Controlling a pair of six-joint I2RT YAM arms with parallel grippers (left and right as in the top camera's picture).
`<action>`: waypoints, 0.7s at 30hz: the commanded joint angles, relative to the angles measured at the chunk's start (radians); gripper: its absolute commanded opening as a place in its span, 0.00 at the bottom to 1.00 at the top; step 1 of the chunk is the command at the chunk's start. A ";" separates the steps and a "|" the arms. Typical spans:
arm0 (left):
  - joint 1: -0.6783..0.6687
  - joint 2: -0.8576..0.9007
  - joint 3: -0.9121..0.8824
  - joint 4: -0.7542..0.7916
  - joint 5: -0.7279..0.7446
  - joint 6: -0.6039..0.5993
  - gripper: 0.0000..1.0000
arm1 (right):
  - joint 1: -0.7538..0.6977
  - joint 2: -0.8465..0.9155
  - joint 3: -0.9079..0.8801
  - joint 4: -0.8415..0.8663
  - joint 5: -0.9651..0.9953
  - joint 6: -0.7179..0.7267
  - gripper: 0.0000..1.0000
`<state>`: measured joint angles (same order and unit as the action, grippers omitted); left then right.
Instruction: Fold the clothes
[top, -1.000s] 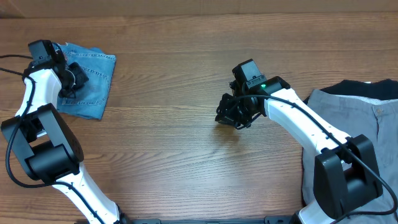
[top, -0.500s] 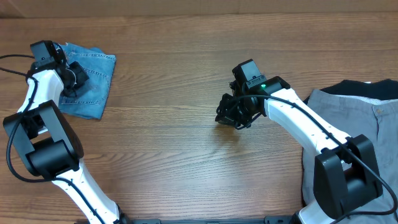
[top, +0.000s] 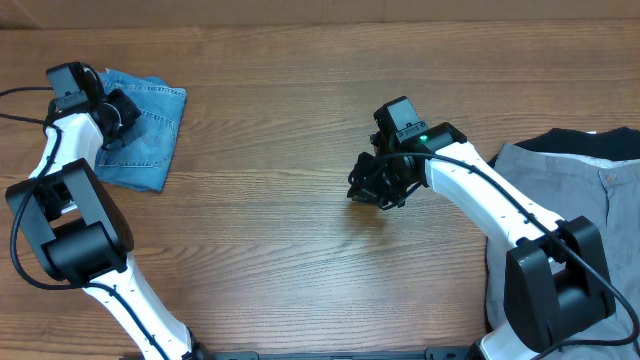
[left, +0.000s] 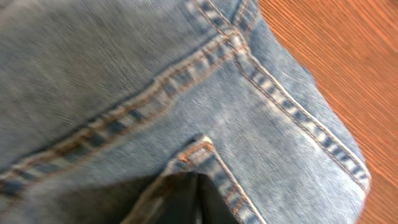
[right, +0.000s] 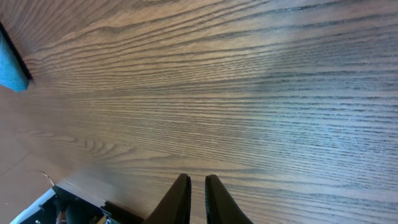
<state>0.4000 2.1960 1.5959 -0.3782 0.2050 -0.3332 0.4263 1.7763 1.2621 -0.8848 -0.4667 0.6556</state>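
The jeans (top: 140, 125) lie in a folded bundle near the far left corner of the desk (top: 300, 80), one straight edge toward the middle and a corner pointing at the near edge. The left gripper (top: 118, 112) sits over the bundle's left part, on or just above the denim. In the left wrist view, blue cloth (left: 124, 74) fills nearly everything: two stitched seams meet near the top, a further seam runs down to the right, and a strip of wood shows at the right. The gripper (left: 198, 202) appears there only as a dark, blurred patch at the bottom edge, half under a denim fold, so I cannot tell whether it is spread, pressed together or pinching cloth.

The right gripper (top: 375, 185) is over bare wood a little right of the desk's middle, well apart from all the clothes. Its wrist view shows the fingers (right: 198, 199) pressed almost together, a thin slit between them with nothing in it.

Grey trousers (top: 560, 185) lie spread at the right edge, and a black garment (top: 590, 142) touches them on the far side, partly under them
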 joint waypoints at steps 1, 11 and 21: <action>0.002 -0.011 0.067 -0.052 0.110 0.039 0.19 | 0.002 -0.013 0.012 0.000 0.006 0.006 0.13; 0.019 -0.135 0.291 -0.592 0.073 0.248 0.20 | 0.006 -0.013 0.012 0.053 -0.016 -0.043 0.17; 0.016 -0.074 0.137 -0.677 -0.123 0.176 0.04 | 0.006 -0.013 0.012 0.071 -0.016 -0.043 0.17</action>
<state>0.4080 2.0766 1.8099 -1.0901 0.1341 -0.1356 0.4271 1.7763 1.2621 -0.8192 -0.4747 0.6239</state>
